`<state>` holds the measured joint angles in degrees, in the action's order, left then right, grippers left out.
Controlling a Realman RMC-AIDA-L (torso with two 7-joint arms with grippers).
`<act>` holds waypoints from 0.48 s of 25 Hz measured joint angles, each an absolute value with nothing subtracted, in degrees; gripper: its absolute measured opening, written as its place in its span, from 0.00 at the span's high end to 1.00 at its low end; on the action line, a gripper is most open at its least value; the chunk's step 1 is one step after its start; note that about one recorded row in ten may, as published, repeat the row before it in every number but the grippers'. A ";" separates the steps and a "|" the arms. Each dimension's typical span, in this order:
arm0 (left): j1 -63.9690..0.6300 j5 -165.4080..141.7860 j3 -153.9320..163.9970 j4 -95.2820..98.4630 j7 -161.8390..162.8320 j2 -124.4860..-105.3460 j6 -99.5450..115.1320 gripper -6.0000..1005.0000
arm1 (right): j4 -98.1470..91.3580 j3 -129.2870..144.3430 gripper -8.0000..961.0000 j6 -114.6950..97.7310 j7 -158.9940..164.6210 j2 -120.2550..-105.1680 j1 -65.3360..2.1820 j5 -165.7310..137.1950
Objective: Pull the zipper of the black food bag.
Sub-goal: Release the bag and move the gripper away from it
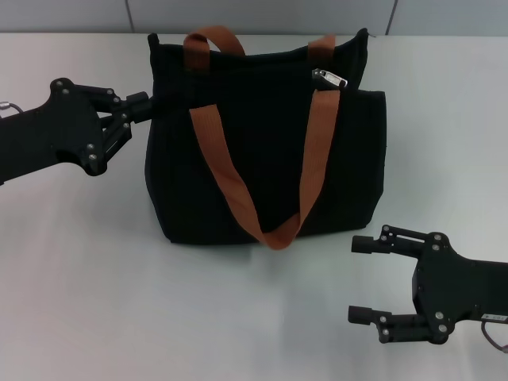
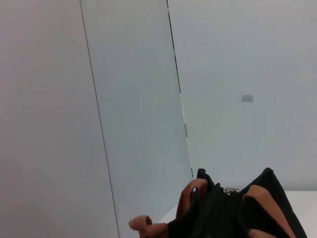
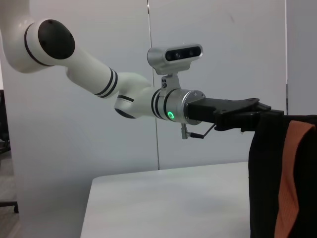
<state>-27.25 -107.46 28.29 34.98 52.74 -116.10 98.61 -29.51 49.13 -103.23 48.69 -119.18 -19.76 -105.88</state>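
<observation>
White table under grey wall panels carries the black food bag, standing upright at the middle with its front orange handle draped down the front. The zipper lies at the right end of the top edge. The left gripper has its fingertips against the bag's upper left corner; whether it pinches the fabric I cannot tell. If that hold is loose, pulling the tab is likely to drag or tip the soft bag instead of running the slider. The right gripper hovers near the bag's lower right, fingers spread wide, holding nothing.
</observation>
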 joint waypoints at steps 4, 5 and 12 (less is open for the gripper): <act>-27.25 -107.45 28.15 34.98 52.74 -116.05 98.62 0.91 | -29.49 49.13 0.16 -103.26 48.62 -119.18 -19.83 -106.03; -27.25 -107.43 28.09 34.98 52.74 -116.05 98.61 0.91 | -29.48 49.13 0.15 -103.02 48.61 -119.18 -19.84 -106.05; -27.25 -107.32 27.90 35.03 54.62 -116.17 98.00 0.91 | -29.44 48.70 0.15 -102.75 48.89 -119.18 -19.86 -105.98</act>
